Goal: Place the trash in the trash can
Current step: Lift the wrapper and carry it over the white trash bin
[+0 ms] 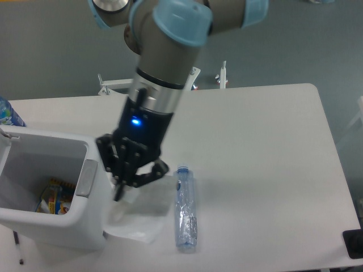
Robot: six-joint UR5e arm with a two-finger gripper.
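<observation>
The trash can (34, 218) is a white bin at the table's front left, with a grey handle plate (88, 177) on its right side. A translucent whitish plastic bag (142, 218) hangs from my gripper above the table right beside the bin. My gripper (121, 194) points down onto the bag's upper left part, next to the bin's wall. Its fingers converge to a point there and look shut on the bag, which is lifted off the table. A slim clear bottle (186, 212) with a blue cap (182, 169) lies flat just right of the bag, apart from the gripper.
Colourful wrappers (54, 198) lie in the bottom of the bin. A blue patterned object (8, 113) shows at the left edge behind the bin. A black object (353, 243) sits at the table's front right corner. The arm hangs over the table's middle left.
</observation>
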